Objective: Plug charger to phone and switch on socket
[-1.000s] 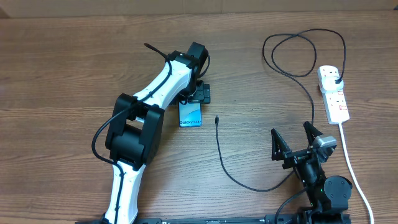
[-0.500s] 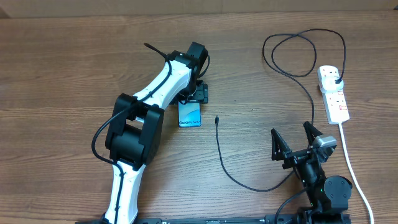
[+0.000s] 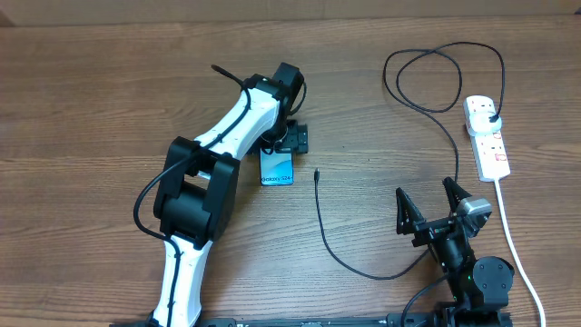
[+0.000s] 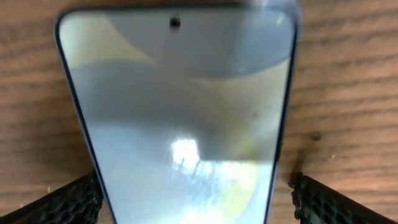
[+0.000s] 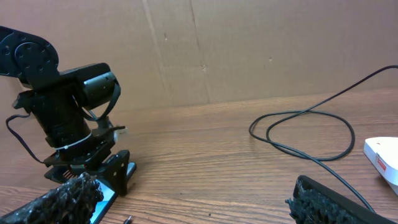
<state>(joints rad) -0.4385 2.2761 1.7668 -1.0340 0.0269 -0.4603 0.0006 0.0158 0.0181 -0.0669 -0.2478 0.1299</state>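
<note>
Item: phone (image 3: 278, 168), flat on the table (image 3: 109, 82), screen up, its 12 o'clock end beneath my left claw (image 3: 289, 138). Left claw: released, fingers (image 4: 59, 202) straddling the long edges, one pad clear of the frame, the other too close to tell contact. Right claw (image 3: 424, 189): released, empty, toward the table's 5 o'clock. Charger (image 3: 325, 227): connector tip (image 3: 316, 173) at the phone's 3 o'clock, apart from it; plug (image 3: 491, 115) seated in the socket (image 3: 488, 145). Handling, by my judgement: close squarely on both edges, leaving the 6 o'clock end free for the tip. Unseen: the charging port. Whether the socket is on: too small to read.
</note>
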